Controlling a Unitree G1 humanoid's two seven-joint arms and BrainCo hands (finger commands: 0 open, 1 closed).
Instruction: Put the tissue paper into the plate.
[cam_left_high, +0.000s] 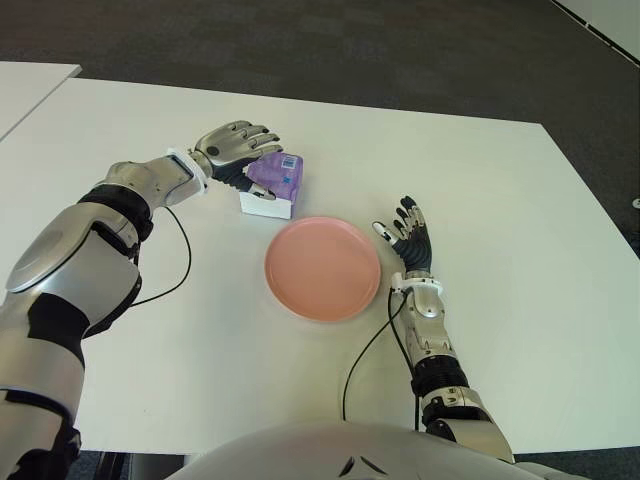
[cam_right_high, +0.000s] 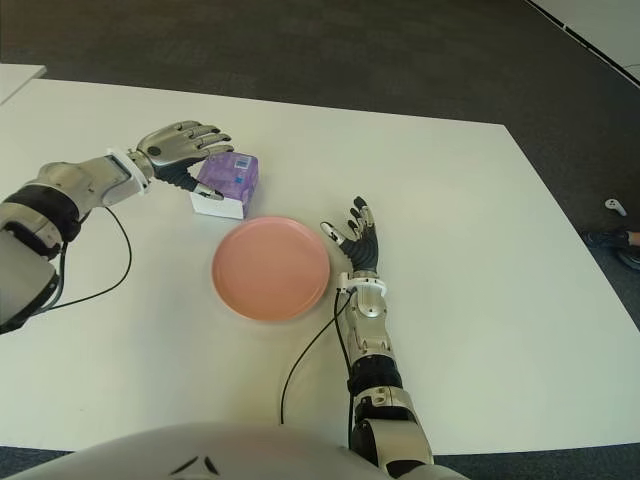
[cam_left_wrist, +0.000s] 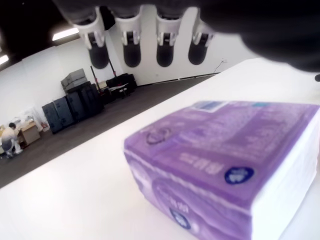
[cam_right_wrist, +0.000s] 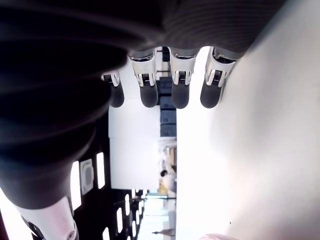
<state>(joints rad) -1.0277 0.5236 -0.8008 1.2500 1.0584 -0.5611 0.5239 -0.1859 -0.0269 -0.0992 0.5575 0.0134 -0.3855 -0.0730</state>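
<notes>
A purple-wrapped tissue paper pack (cam_left_high: 272, 183) lies on the white table (cam_left_high: 480, 190), just behind and left of the pink plate (cam_left_high: 322, 268). My left hand (cam_left_high: 250, 158) reaches over the pack from its left. In the left wrist view the fingers (cam_left_wrist: 132, 50) are stretched out above the pack (cam_left_wrist: 225, 160) with a gap between them, so the hand is open. The plate holds nothing. My right hand (cam_left_high: 408, 235) shows open, fingers spread, to the right of the plate.
A black cable (cam_left_high: 178, 275) runs over the table below my left forearm, and another (cam_left_high: 365, 355) trails from my right wrist toward the near edge. A second white table (cam_left_high: 25, 85) stands at the far left. Dark carpet (cam_left_high: 350, 40) lies beyond the far edge.
</notes>
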